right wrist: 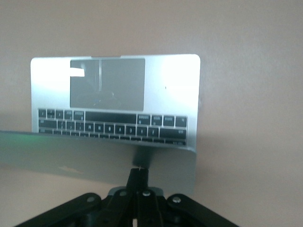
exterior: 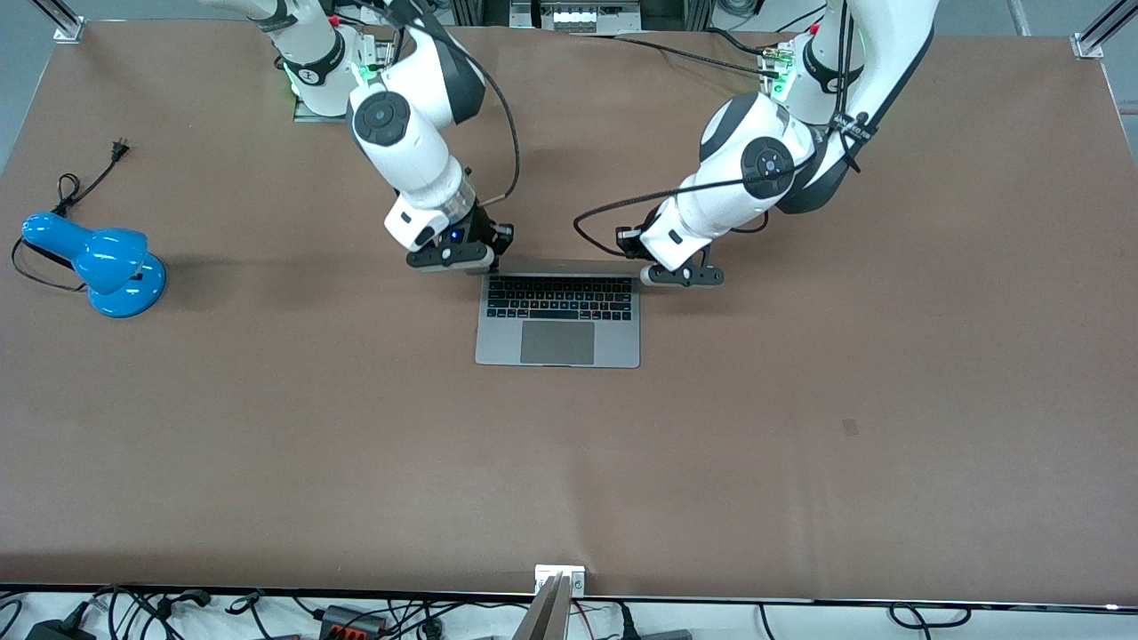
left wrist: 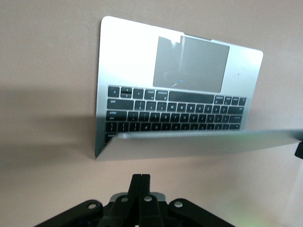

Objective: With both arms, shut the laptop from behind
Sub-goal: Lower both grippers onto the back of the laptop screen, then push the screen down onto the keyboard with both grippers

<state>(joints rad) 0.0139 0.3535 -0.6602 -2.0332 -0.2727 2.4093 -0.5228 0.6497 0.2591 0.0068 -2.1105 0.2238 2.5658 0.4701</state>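
Lamp (exterior: 98, 260) well apart from laptop (exterior: 558, 320)

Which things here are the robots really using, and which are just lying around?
Used for the job:
- slim grey-silver metal laptop, open
- left gripper, fingers shut, at its lid
- right gripper, fingers shut, at its lid

Just lying about:
- blue desk lamp with black cord, toward the right arm's end

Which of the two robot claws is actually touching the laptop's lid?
The right gripper: its shut fingertips meet the lid of the laptop. The left gripper, also shut, sits just short of the lid's edge, bare table between.
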